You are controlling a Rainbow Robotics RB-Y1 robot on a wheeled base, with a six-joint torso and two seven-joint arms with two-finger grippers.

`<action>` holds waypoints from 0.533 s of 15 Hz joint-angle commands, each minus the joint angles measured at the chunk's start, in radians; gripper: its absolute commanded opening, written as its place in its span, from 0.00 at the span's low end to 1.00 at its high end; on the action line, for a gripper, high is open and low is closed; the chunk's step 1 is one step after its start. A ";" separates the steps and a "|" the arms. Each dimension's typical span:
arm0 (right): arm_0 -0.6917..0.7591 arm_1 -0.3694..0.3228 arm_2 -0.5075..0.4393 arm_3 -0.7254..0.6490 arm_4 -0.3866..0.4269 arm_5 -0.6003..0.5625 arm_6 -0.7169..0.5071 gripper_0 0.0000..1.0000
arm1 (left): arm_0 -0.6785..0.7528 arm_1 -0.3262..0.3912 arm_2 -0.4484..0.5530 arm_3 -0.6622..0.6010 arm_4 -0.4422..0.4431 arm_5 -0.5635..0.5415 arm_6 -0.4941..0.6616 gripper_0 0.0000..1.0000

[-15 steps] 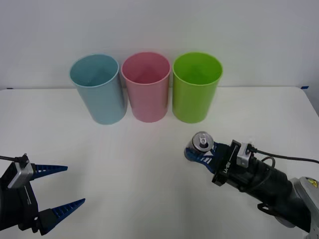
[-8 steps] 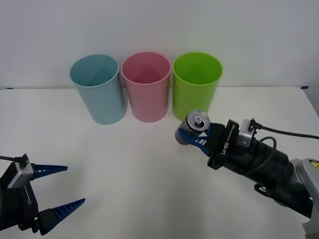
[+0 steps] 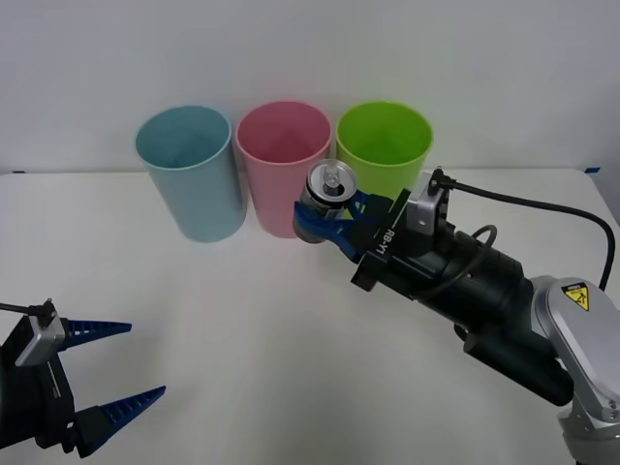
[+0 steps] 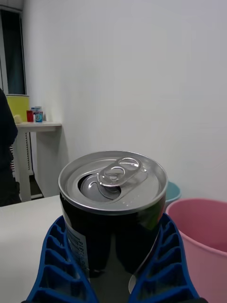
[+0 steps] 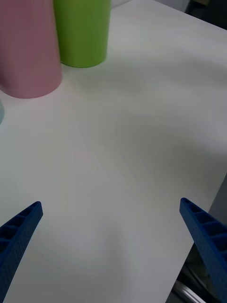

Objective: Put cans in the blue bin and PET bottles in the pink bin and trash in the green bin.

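**Q:** Front view first: what stood on the worktop [image 3: 291, 320]?

**A:** Three tall cup-shaped bins stood upright in a row at the far side of the white worktop, rims nearly touching: the blue bin [image 3: 190, 172] on the left, the pink bin [image 3: 282, 155] in the middle, the green bin [image 3: 385, 151] on the right.

**Q:** And the can?

**A:** The can [image 3: 325, 197] was off the worktop, pinched between the blue ribbed fingers of the right gripper [image 3: 334, 215]. It hung in front of the pink bin, overlapping that bin's right side and the gap toward the green bin. Its silver top, with the pull tab, faced up and slightly toward the camera.

**Q:** What did the right wrist view add?

**A:** The can [image 4: 112, 208] sat upright between the two blue fingers [image 4: 61, 265], which pressed against its dark sides (the top looked already opened, the tab lying over the mouth). The pink bin's rim [image 4: 203, 222] lay just beyond it, with a sliver of the blue bin [image 4: 172, 191] behind.

**Q:** Where was the other arm?

**A:** The left gripper [image 3: 114, 365] was low at the near left corner, fingers spread wide and holding nothing, well apart from the bins. In the left wrist view its finger [image 5: 19, 232] tips framed bare worktop [image 5: 123, 156], with the pink bin [image 5: 28, 52] and green bin [image 5: 81, 31] farther off.
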 commanded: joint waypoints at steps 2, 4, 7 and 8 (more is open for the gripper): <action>-0.079 0.005 0.030 -0.008 0.106 0.053 -0.127 0.00 | 0.000 0.000 0.000 0.000 0.000 0.000 0.000 1.00; -0.120 0.010 0.031 -0.008 0.169 0.056 -0.202 0.00 | 0.000 0.000 0.000 0.000 0.000 0.000 0.000 1.00; -0.168 0.047 0.034 -0.004 0.289 0.059 -0.310 0.00 | 0.000 0.000 0.000 0.000 0.000 0.000 0.000 1.00; -0.185 0.056 0.042 -0.005 0.327 0.069 -0.345 0.00 | 0.000 0.000 0.000 0.000 0.000 0.000 0.000 1.00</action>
